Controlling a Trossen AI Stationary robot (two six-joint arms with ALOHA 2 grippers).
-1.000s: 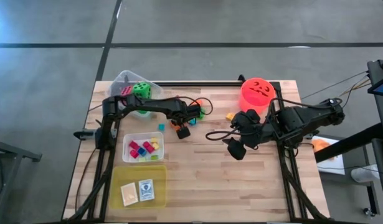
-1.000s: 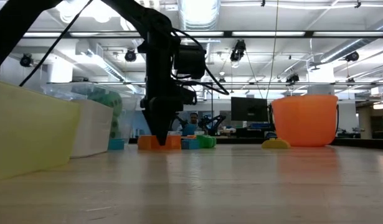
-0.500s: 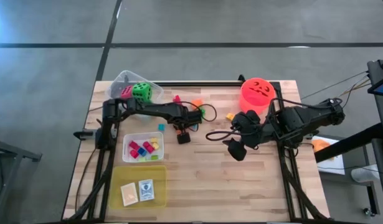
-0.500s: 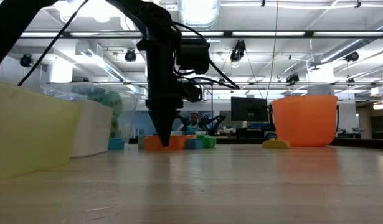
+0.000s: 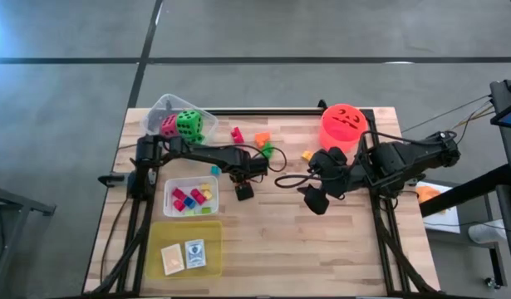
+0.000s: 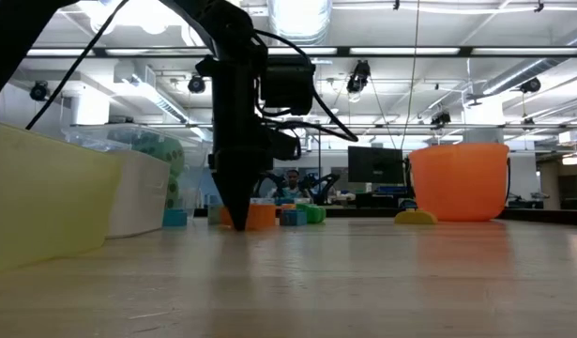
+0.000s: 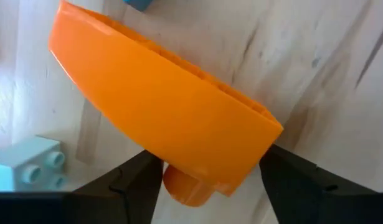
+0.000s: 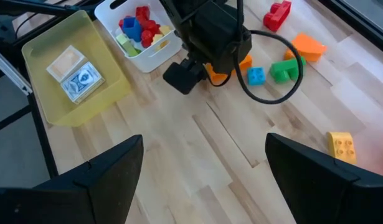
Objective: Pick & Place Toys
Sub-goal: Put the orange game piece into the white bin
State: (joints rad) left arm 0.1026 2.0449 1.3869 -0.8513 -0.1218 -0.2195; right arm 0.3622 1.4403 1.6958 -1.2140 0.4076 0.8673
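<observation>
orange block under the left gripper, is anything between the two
Nothing visible: the left gripper is down at the table with its fingers on either side of the orange block.

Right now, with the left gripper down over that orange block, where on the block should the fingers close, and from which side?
From straight above, across its two long flat faces. In the left wrist view the orange block lies as a wedge-like slab between the left gripper's fingers, one either side. Those faces offer flat contact; the round stud underneath does not. The right gripper waits open.
</observation>
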